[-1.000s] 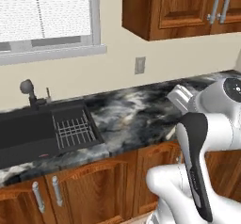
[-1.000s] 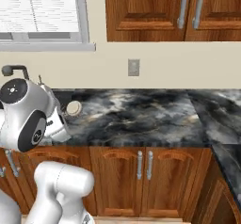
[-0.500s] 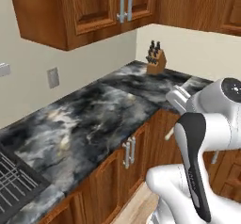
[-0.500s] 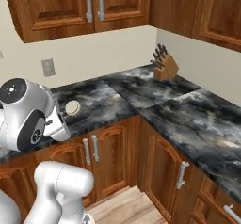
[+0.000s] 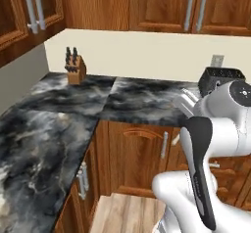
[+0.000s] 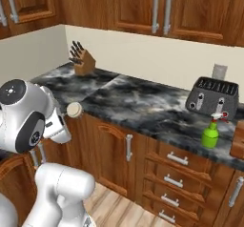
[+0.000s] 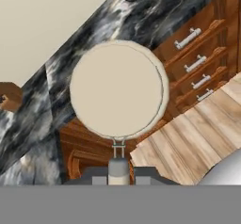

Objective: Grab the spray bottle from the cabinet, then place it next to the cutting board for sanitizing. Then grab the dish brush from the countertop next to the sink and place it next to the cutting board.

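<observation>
My claw (image 7: pixel 119 170) is clamped on the brush (image 7: pixel 117 90), its round pale head facing away from me over the counter's (image 6: pixel 143 108) front edge, with bare wood floor (image 6: pixel 119 207) open below beside the drawers (image 6: pixel 174 183). Farther along the dark marble, the bottle (image 6: pixel 210 131) stands upright near the front edge, just before the toaster (image 6: pixel 212 96). A knife block (image 6: pixel 82 61) sits back in the corner under the cabinets (image 6: pixel 162 6).

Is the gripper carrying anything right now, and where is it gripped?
Yes: the gripper is shut on the dish brush, pinching its thin handle just below the round cream head.
</observation>
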Available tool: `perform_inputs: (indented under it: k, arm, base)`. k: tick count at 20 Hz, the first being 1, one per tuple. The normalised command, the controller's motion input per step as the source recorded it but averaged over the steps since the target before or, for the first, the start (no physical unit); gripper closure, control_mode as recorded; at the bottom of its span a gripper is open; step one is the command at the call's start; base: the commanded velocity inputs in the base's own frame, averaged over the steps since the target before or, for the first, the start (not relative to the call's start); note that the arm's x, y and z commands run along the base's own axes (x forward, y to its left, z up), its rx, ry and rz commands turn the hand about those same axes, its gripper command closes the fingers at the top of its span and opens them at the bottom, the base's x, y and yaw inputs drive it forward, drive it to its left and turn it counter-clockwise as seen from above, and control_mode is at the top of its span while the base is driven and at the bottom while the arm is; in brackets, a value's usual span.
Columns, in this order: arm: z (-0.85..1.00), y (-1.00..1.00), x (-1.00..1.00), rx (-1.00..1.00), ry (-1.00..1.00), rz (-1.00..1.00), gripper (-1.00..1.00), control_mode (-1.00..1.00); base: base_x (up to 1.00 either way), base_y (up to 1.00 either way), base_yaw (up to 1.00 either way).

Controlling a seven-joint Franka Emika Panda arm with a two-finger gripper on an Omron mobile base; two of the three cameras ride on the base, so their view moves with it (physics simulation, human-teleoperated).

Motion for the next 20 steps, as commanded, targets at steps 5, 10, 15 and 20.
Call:
perform_inputs:
  k: [5,10,15,20]
  arm:
    - [0.00,0.00,0.00,0.00,0.00,0.00,1.00,1.00]
    - [0.00,0.00,0.00,0.00,0.00,0.00,1.00,1.00]
    - [0.00,0.00,0.00,0.00,0.00,0.00,1.00,1.00]
    - [0.00,0.00,0.00,0.00,0.00,0.00,1.00,1.00]
  base:
    - [0.01,-0.96,-0.08]
    - [0.00,-1.00,0.00]
    - [0.26,-0.60,-0.28]
    - [0.36,-0.01,-0.61]
